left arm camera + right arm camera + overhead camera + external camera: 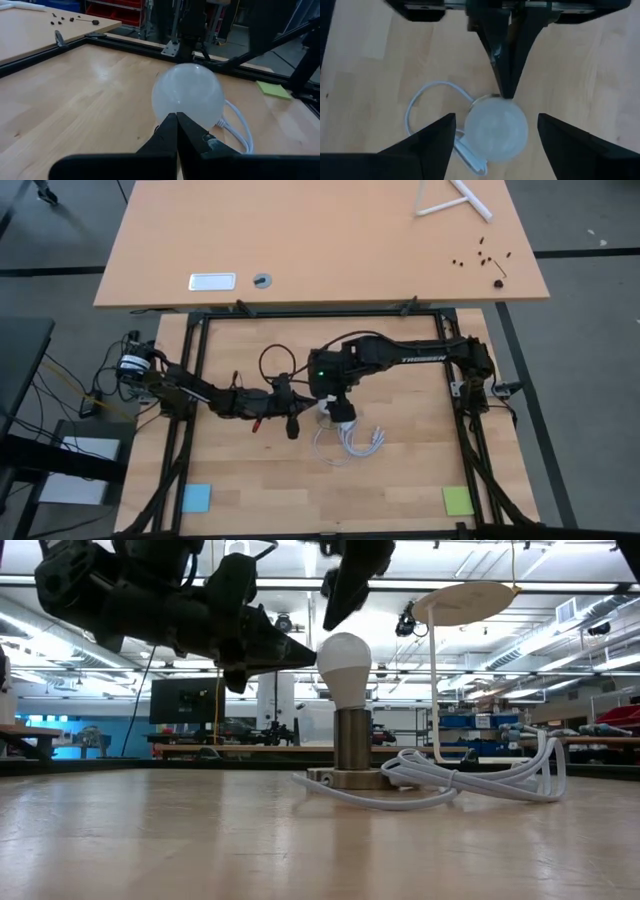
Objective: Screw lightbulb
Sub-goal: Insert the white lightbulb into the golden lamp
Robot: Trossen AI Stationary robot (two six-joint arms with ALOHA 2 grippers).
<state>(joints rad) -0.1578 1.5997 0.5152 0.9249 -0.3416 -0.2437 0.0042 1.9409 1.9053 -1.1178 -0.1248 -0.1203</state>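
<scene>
- Bulb (343, 670) upright in the socket (351, 748) on the table (150, 840), cable (480, 780) coiled just beside.
- Right gripper (496, 131) directly above the bulb, fingers (432, 137) spread wide on either side, not touching, holding nothing.
- Left gripper (176, 131) level at the bulb's side, fingers pressed together, tips at the glass, empty.

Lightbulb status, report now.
Lightbulb upright in socket. Right gripper open above it. Left gripper shut, tips at bulb. Cable beside.
</scene>
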